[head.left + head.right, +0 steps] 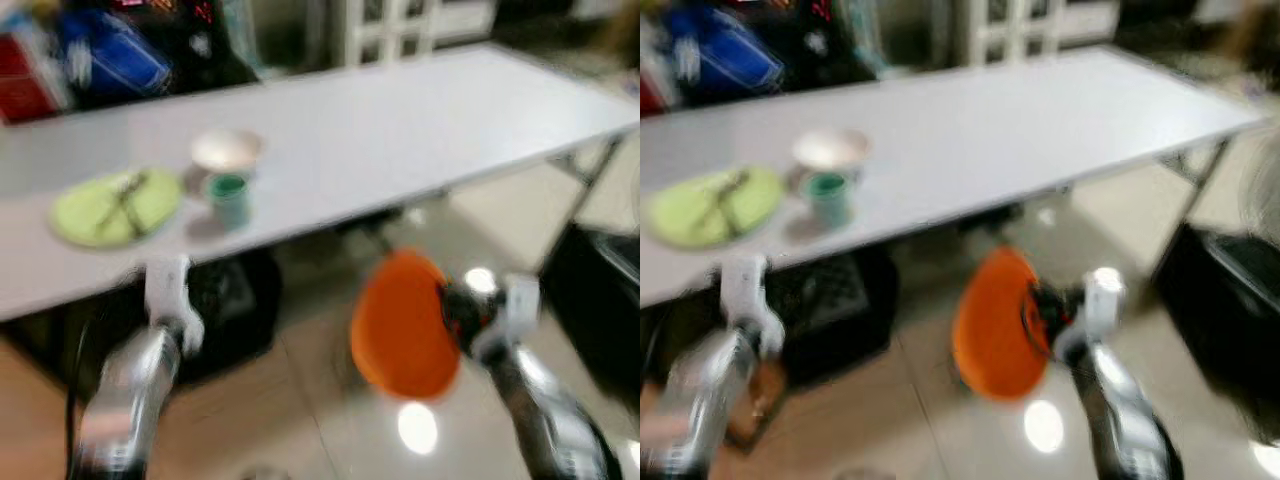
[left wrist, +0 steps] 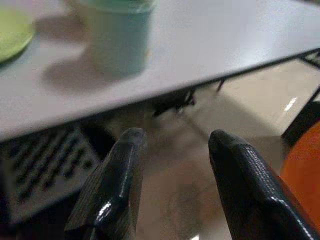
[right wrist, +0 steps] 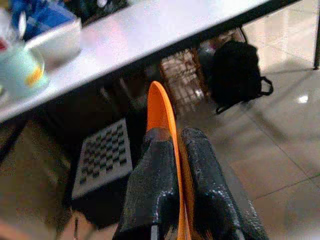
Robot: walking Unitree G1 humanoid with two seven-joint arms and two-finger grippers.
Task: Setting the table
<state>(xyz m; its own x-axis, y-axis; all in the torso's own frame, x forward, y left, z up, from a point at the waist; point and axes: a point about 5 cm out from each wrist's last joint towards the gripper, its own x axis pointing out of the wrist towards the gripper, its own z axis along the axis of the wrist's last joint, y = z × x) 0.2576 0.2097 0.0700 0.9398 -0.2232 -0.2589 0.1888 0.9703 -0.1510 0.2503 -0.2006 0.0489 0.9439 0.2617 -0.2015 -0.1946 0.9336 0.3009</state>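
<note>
On the white table [image 1: 400,130], toward its left end, lie a green plate [image 1: 115,207] with utensils, a pale bowl [image 1: 227,150] and a teal cup [image 1: 229,197]. Below the table edge the left gripper [image 2: 172,150] hangs with its 2 fingers apart, empty. Further right, below the table over the floor, the right gripper [image 3: 175,150] is clamped on the rim of an orange plate [image 1: 400,325].

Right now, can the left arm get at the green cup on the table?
Probably yes. The left gripper hangs open below the table edge, with the green cup just beyond near that edge. Nothing blocks it, though it must rise first.
</note>
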